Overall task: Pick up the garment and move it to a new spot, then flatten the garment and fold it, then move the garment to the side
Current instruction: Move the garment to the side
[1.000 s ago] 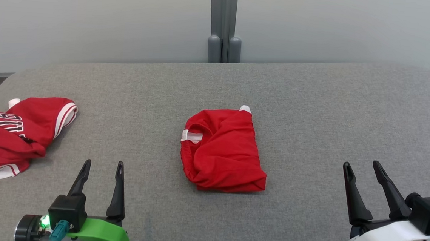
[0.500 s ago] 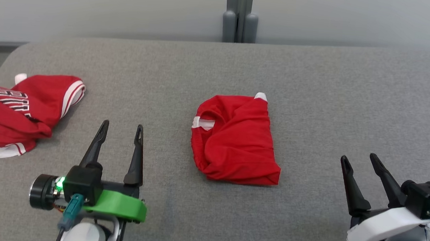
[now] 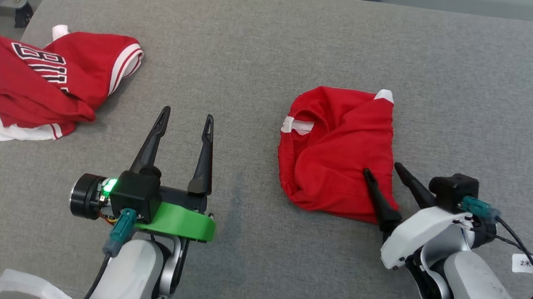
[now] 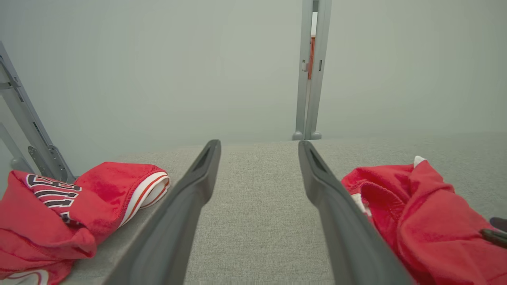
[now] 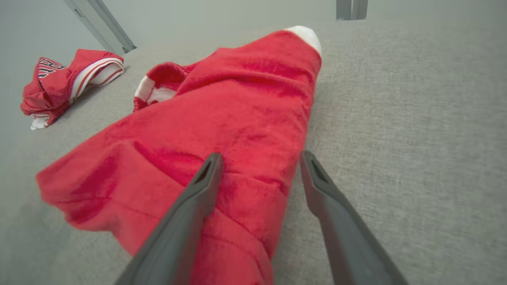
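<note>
— So, what sits at the far left?
— A crumpled red jersey with white trim and black lettering (image 3: pixel 51 78). It lies on the grey woven fabric surface (image 3: pixel 254 50), well apart from everything else.
— And next?
— The left gripper (image 3: pixel 188 114). Its two dark fingers are spread wide with nothing between them, over bare grey cloth between the two red pieces.
— Where is the garment?
— Right of centre: a folded red cloth garment with a white neck band (image 3: pixel 336 159). It lies flat, a little longer from near to far than across. The neck opening faces left, and a white tab pokes out at the far right corner.
— And the right gripper?
— The right gripper (image 3: pixel 382 169) stands open at the garment's near right corner. One finger is over the red cloth, the other over the grey just beside the edge. It grips nothing.
</note>
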### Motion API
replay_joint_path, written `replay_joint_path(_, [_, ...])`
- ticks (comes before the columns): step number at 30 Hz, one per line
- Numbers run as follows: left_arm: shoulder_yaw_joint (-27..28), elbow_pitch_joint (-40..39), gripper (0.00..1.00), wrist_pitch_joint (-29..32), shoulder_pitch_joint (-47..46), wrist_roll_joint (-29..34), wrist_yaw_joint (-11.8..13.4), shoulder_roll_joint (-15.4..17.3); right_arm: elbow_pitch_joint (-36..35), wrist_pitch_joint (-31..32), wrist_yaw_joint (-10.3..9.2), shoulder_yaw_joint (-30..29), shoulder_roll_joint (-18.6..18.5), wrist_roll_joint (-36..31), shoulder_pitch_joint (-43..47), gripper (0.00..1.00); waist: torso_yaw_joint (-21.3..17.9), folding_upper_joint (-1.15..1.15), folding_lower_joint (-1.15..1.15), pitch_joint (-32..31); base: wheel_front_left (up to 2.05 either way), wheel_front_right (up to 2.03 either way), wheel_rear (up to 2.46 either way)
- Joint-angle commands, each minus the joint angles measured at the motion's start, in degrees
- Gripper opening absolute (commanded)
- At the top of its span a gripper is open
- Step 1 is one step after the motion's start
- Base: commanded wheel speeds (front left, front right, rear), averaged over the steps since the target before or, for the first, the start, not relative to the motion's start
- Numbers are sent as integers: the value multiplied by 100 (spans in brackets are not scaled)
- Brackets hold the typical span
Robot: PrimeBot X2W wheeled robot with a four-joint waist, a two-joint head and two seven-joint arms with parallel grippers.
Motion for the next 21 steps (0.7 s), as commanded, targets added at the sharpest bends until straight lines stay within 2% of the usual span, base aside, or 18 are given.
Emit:
replay_joint_path(1, [5, 35, 100, -42, -101, 58, -27, -25, 208, 58, 0, 78, -4, 77, -110, 100, 201, 0, 0, 204, 0, 0, 0])
replay_joint_path(5, [4, 56, 100, -42, -117, 97, -48, -82, 669, 190, 0, 180, 50, 215, -229, 100, 164, 0, 0, 192, 0, 0, 0])
replay_joint_path(6, [22, 51, 100, -43, -118, 104, -51, -78, 739, 219, 0, 206, 63, 279, -224, 96, 142, 0, 0, 189, 0, 0, 0])
replay_joint_path(7, [42, 44, 100, -44, -112, 114, -53, -68, 790, 238, 0, 262, 73, 327, -217, 56, 108, 0, 0, 185, 0, 0, 0])
replay_joint_path(8, [55, 37, 100, -45, -106, 124, -60, -66, 820, 226, 0, 306, 67, 373, -231, 44, 80, 0, 0, 183, 0, 0, 0])
replay_joint_path(9, [66, 31, 100, -45, -103, 148, -72, -58, 844, 211, 0, 365, 58, 436, -245, 0, 43, 0, 0, 182, 0, 0, 0])
replay_joint_path(16, [114, -50, 100, -41, -140, 282, -95, 2, 734, -140, -5, 609, -198, 627, -519, 0, -397, 0, 0, 279, 0, 0, 0])
replay_joint_path(19, [116, -129, 100, -41, -220, 353, -111, 40, 721, -252, -4, 670, -393, 713, -670, 0, -716, 0, 0, 401, 0, 0, 0])
replay_joint_path(21, [69, -221, 100, -41, -307, 434, -113, 75, 780, -327, -4, 673, -648, 778, -856, 0, -1052, 0, 0, 575, 0, 0, 0])
